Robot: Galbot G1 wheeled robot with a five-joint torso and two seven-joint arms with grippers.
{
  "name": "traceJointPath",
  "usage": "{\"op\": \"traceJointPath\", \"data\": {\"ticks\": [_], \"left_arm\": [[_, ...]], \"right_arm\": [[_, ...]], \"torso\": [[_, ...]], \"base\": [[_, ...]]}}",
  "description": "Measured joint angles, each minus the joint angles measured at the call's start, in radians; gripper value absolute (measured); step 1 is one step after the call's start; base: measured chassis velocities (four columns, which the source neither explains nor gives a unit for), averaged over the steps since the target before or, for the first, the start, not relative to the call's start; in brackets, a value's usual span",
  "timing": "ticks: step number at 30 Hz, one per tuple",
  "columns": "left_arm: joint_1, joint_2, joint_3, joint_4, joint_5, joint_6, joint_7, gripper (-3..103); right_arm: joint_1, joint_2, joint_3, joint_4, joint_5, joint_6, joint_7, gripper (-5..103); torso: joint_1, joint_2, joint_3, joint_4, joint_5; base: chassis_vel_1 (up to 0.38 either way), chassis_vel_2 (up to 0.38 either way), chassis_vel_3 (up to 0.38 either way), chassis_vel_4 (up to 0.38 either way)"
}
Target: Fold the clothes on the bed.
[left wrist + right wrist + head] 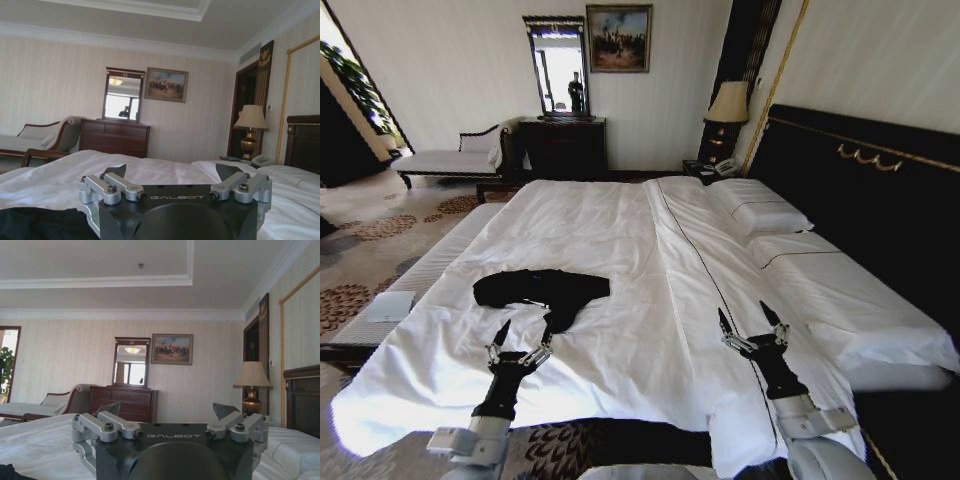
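1. The black T-shirt [542, 290] lies crumpled in a long, narrow bundle on the white duvet [620, 260], on the robot's left half of the bed [880, 190], toward the near end.
2. The left gripper [524, 333] hangs just at the near edge of the shirt, its fingers spread apart and holding nothing; one fingertip sits close to the tail of fabric that points toward the robot.
3. In the left wrist view the same gripper [171, 171] shows its two dark fingertips wide apart, with the black shirt [40, 222] in the lower corner beside it.
4. The right gripper [751, 320] hovers over the duvet on the right half of the bed, well apart from the shirt, fingers spread and empty.
5. The right wrist view shows that gripper [167, 410] open above the white bedding [40, 445].
6. Beyond the bed stand a dark dresser [564, 147] with a mirror [557, 68], a framed painting [619, 38] and a lamp [727, 105].
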Motion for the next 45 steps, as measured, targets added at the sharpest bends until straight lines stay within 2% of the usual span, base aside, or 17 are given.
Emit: {"op": "traceJointPath", "data": {"ticks": [14, 31, 39, 45], "left_arm": [[-0.011, 0.019, -0.038, 0.013, -0.03, -0.004, -0.003, 100], [-0.014, 0.015, -0.046, 0.003, -0.023, -0.003, -0.004, 100], [-0.014, -0.031, -0.021, 0.004, 0.04, -0.001, -0.005, 100], [0.001, -0.045, -0.023, 0.004, 0.049, -0.01, -0.008, 100]], "right_arm": [[0.0, 0.005, -0.006, -0.011, -0.012, 0.01, -0.004, 100], [0.003, 0.002, -0.01, -0.013, -0.014, 0.019, -0.002, 100], [0.024, -0.01, -0.014, 0.0, 0.023, 0.02, 0.009, 100], [0.037, -0.025, -0.012, -0.016, 0.036, 0.026, 0.013, 100]], "torso": [[0.0, 0.0, 0.0, 0.0, 0.0], [0.0, 0.0, 0.0, 0.0, 0.0002], [0.0, 0.0, 0.0, 0.0, 0.0], [0.0, 0.0, 0.0, 0.0001, -0.0001]], "base": [[0.0, 0.0, 0.0, 0.0], [0.007, 0.013, -0.009, -0.009], [0.062, 0.122, -0.068, -0.129], [0.033, 0.065, -0.024, -0.06]]}}
